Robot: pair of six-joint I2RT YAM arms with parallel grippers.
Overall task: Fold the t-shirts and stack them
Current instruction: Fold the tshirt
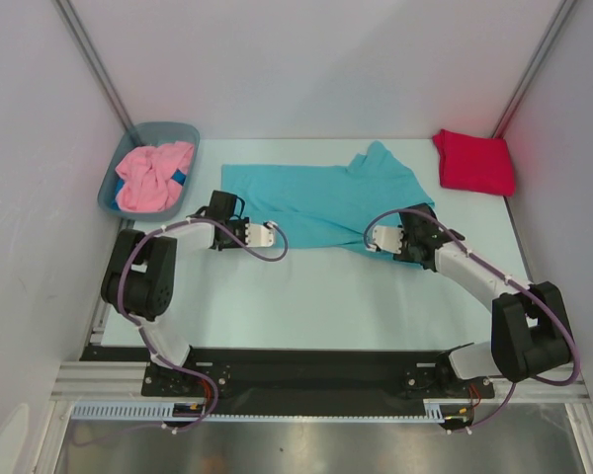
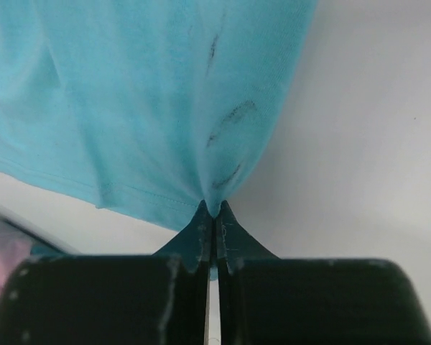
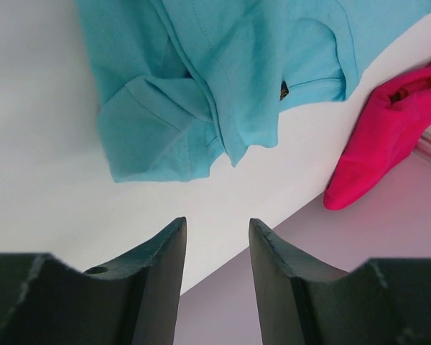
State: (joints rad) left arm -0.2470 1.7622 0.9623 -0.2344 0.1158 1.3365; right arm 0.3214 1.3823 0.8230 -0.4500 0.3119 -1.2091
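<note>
Folding the turquoise t-shirt. Left gripper clamps its hem; right gripper gapes empty. Right probably must grab cloth next.

Three t-shirts: one turquoise t-shirt at the centre, one crimson t-shirt at upper right, one pink t-shirt at upper left. One grey-blue tub. Two arms: left arm, right arm. One table.

You see a pale table boxed by plain whitish walls, metal posts in both back corners, a black rail along its near edge, soft even light.
</note>
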